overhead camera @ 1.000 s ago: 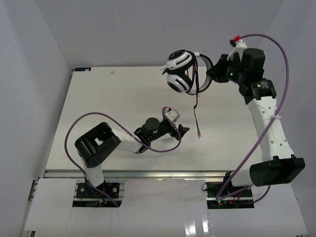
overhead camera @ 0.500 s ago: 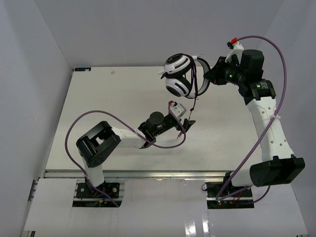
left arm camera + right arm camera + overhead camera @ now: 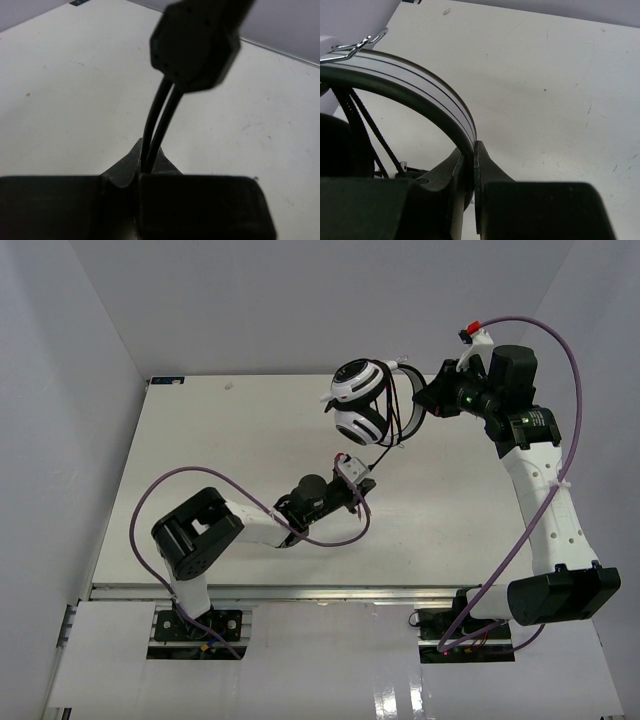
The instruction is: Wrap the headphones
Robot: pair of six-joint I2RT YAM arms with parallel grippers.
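The headphones (image 3: 360, 405), white and black with striped earcups, hang above the table's far right. My right gripper (image 3: 428, 400) is shut on their headband (image 3: 420, 75), which passes between its jaws (image 3: 474, 150). The thin black cable (image 3: 157, 120) runs doubled down from a blurred dark block (image 3: 195, 45) into my left gripper (image 3: 141, 162). That gripper is shut on the two strands. In the top view the left gripper (image 3: 364, 483) sits just below the earcups. Further cable strands (image 3: 365, 125) cross the headband's inside. The cable's end is hidden.
The white table (image 3: 200, 440) lies under both arms, boxed in by pale walls left, back and right. Purple arm cables (image 3: 560, 350) loop beside the left arm (image 3: 150, 510) and along the right arm. A small dark mark (image 3: 165, 381) sits at the far left corner.
The left gripper has moved up to the hanging cable and shut on it. The loose cable no longer dangles over the table. The headphones have shifted slightly.
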